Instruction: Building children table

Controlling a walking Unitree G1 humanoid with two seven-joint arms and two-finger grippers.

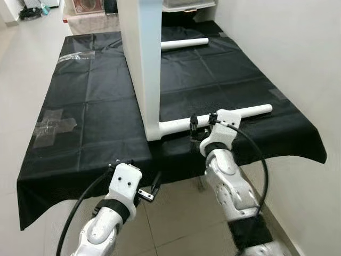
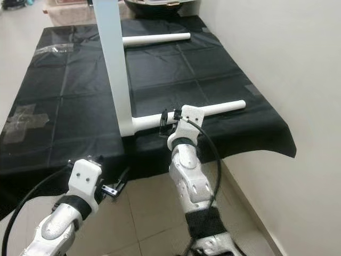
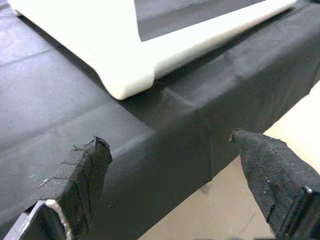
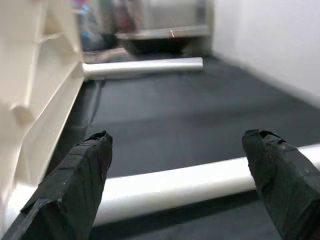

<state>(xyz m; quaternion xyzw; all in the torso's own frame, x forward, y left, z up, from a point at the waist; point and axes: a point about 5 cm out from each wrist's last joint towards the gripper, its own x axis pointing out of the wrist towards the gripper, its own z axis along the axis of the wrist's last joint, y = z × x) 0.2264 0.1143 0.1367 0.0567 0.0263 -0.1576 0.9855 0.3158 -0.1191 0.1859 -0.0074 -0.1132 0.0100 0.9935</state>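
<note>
Between right gripper (image 4: 175, 185) jaws, table leg (image 4: 180, 186)

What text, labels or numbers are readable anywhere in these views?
None.
White tabletop: bare, no print.
Near leg and far leg: plain white.
Black cloth: only clear tape patches, unmarked.
Box at the far end: something printed, too blurred to read.

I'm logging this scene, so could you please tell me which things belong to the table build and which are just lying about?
Job:
tabletop, standing on its edge
near leg, under the open right gripper
far leg
left gripper, open at the cloth's edge

Lying about:
black cloth
tape patch
clutter on the floor beyond
</note>
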